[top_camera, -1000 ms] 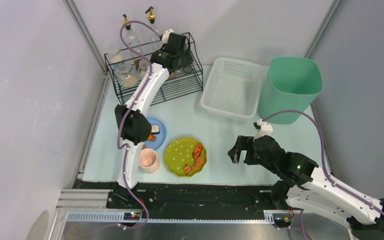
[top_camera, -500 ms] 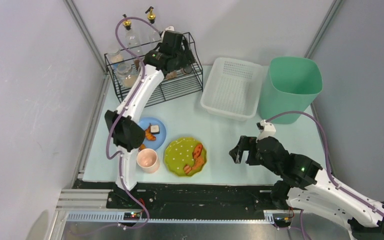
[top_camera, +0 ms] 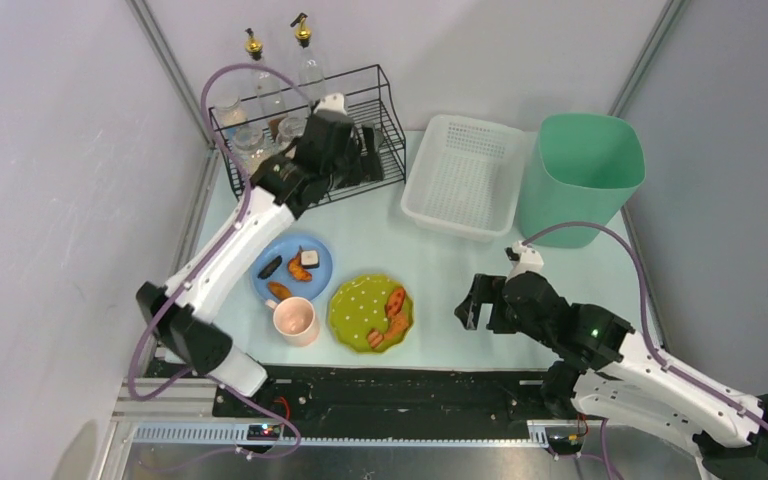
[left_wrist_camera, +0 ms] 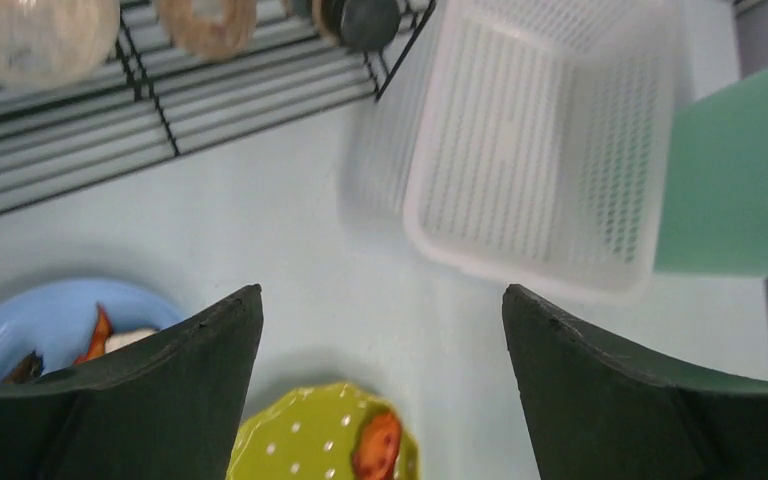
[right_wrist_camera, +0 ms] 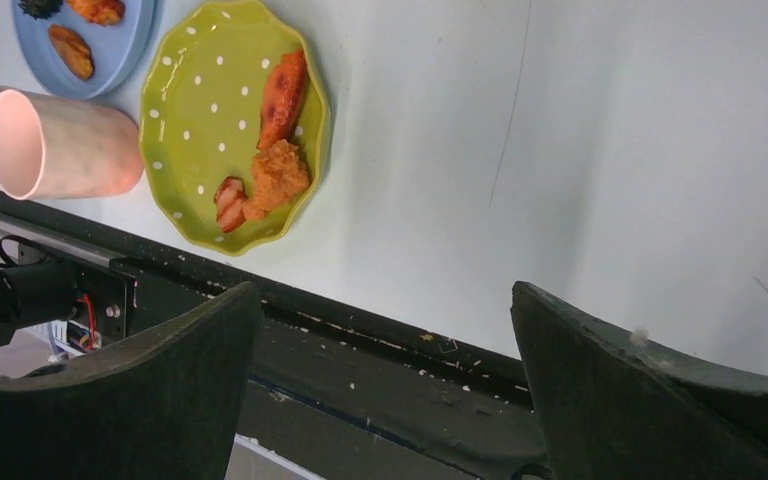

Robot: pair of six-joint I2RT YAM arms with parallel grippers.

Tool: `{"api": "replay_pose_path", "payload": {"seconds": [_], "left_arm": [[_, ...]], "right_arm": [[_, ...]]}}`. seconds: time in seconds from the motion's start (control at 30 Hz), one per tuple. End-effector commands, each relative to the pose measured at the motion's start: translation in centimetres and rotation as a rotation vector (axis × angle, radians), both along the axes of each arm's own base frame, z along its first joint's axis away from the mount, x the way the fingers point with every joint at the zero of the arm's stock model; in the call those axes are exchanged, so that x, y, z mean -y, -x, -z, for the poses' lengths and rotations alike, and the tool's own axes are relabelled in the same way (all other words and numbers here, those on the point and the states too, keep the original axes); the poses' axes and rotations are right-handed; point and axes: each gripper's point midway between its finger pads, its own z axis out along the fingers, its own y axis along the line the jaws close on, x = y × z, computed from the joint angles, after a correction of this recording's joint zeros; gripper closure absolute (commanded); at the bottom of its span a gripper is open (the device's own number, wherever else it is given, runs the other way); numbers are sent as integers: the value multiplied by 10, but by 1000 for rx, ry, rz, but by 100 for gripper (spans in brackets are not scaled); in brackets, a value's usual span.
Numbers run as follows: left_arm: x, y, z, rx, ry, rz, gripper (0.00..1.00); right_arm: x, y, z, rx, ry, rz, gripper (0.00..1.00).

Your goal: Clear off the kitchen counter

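Pale mint table [top_camera: 430, 270], edged at the front by a black rail [top_camera: 410, 372] and filling the floor of the cell. At its near left stand a blue plate [top_camera: 312, 287] with scraps of food, a pink cup [top_camera: 296, 320] touching that plate's near edge, and a green dotted plate [top_camera: 352, 303] bearing fried pieces. At the far left is a black wire rack [left_wrist_camera: 60, 135] with jars and two pourer bottles [top_camera: 257, 70]; a white perforated basket [top_camera: 465, 175] and a green bin [top_camera: 560, 215] stand at the far right. The left hand [left_wrist_camera: 380, 295] hovers at the rack's front, fingers wide, holding nothing. The right hand [right_wrist_camera: 382, 290] hangs over the near table, right of the green plate, also wide and empty.
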Motion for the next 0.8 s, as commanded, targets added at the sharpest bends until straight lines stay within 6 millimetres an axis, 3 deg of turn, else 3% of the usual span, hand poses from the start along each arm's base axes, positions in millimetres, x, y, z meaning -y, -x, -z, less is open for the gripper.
{"api": "replay_pose_path", "payload": {"seconds": [0.0,0.03,0.07,0.1,0.13,0.23,0.27,0.3,0.33,0.37,0.4,0.43,0.63,0.77], "left_arm": [[-13,34,13,35,-22,15,7],[-17,45,5,59,7,18,7],[-21,54,24,28,-8,20,6],[-24,64,17,53,29,22,6],[-27,74,36,23,16,26,6],[-39,105,47,40,70,35,1],[-43,115,39,70,98,44,1],[-47,121,51,53,92,44,0],[-52,130,43,80,120,51,0],[-56,135,53,66,121,52,0],[-60,144,46,93,153,64,0],[-61,149,55,79,157,67,0],[-75,179,61,104,195,113,0],[-71,199,69,61,193,207,0]], "right_arm": [[-14,0,0,-30,-29,-15,1],[-17,-1,1,-34,-30,-16,1],[-20,-1,1,-35,-37,-20,2],[-22,-2,2,-41,-35,-21,2],[-25,-2,1,-40,-42,-24,2],[-32,-4,8,-58,-32,-26,3],[-36,-5,11,-63,-27,-28,4],[-38,-5,13,-69,-27,-29,4],[-43,-6,15,-72,-30,-30,5],[-46,-6,16,-73,-32,-36,5],[-50,-8,19,-75,-37,-36,6],[-53,-8,20,-74,-42,-39,7],[-71,-18,31,-74,-68,-29,13],[-83,-24,48,-96,-53,-25,21]]}}
